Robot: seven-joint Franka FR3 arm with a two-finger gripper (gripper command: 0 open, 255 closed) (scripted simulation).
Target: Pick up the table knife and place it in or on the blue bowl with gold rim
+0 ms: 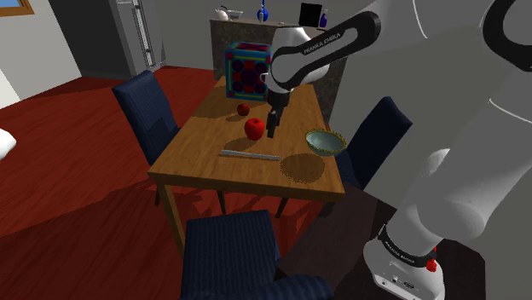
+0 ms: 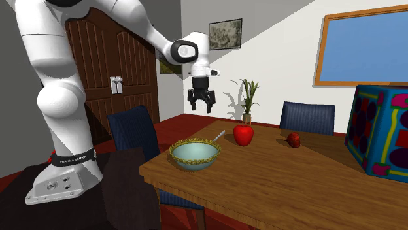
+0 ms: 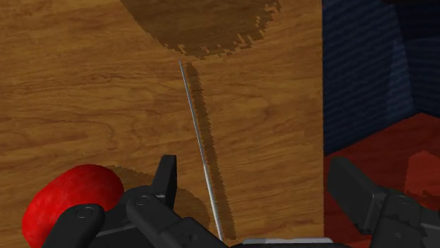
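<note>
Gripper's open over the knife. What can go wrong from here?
1. The knife is thin and lies flat on the table; the open gripper may close without catching it.
2. The big red apple sits close beside the gripper; coming down could nudge it into rolling.
3. The knife looks longer than the bowl is wide, so it may tip out.

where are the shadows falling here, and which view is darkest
Shoulder view: dimmest overall, with dark patches on the table by the apples. Second exterior view: brightest, the plant throws a shadow on the white wall. Wrist view: the knife casts a thin shadow alongside itself, a broad rounded one lies past its far end.
</note>
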